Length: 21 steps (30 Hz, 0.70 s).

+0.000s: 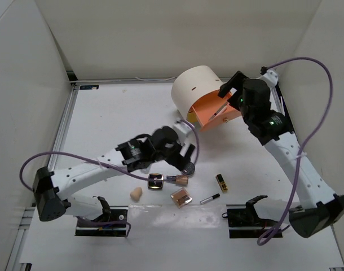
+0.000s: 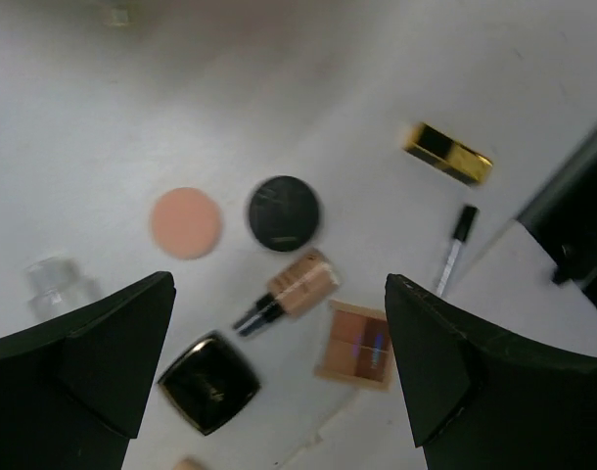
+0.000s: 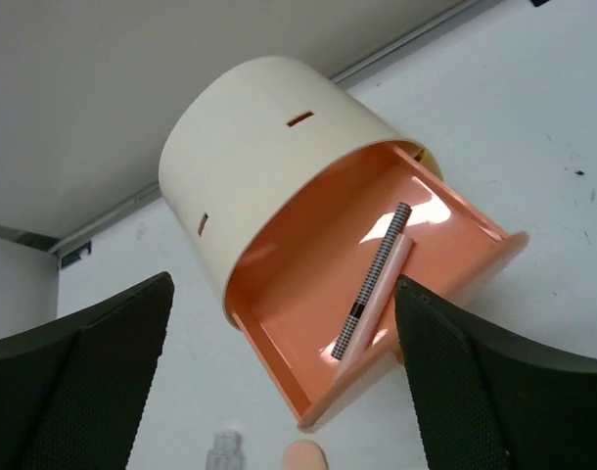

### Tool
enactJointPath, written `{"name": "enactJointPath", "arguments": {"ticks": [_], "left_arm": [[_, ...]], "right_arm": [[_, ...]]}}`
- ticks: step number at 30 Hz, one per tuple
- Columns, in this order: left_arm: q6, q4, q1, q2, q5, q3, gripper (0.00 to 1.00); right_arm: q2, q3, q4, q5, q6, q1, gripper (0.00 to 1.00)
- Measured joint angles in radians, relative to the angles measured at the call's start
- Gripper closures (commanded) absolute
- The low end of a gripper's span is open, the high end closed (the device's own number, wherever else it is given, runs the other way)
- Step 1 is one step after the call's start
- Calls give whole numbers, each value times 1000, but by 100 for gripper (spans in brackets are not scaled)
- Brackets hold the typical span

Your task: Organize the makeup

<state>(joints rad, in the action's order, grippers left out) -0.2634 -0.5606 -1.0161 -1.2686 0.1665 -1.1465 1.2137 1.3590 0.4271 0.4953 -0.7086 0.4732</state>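
Box (image 1: 194, 87) at 12 o'clock on the tabletop (image 1: 115, 113). Its drawer (image 3: 279, 313) is pulled out toward 4 o'clock and holds two tubes (image 3: 377, 279). Right pincer (image 3: 284, 282) hangs spread above it. Left pincer (image 2: 279, 279) hangs spread over loose makeup (image 2: 284, 211) at 6 o'clock.

A cream cylinder box (image 3: 250, 127) shows an orange drawer (image 3: 298, 323), alongside a black-and-white patterned tube (image 3: 375, 282), pink tube (image 3: 379, 308), peach puff (image 2: 186, 222), black round compact (image 2: 284, 211) and gold lipstick (image 2: 448, 154).
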Motion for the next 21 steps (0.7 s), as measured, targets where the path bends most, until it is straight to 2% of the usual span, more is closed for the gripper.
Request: {"name": "enactJointPath", "arguments": {"ticks": [5, 8, 13, 18, 21], "left_arm": [[81, 58, -254, -160, -61, 0, 2], [107, 89, -344, -256, -80, 0, 2], [125, 185, -393, -378, -80, 3, 4], [124, 284, -393, -496, -71, 0, 15], [126, 312, -393, -577, -62, -8, 17]], "right_arm": [[-121, -26, 96, 23, 24, -71, 1], [-190, -90, 174, 34, 14, -113, 1], [-269, -174, 309, 47, -11, -167, 1], [-327, -205, 381, 48, -23, -181, 1], [-351, -212, 399, 47, -28, -181, 1]]}}
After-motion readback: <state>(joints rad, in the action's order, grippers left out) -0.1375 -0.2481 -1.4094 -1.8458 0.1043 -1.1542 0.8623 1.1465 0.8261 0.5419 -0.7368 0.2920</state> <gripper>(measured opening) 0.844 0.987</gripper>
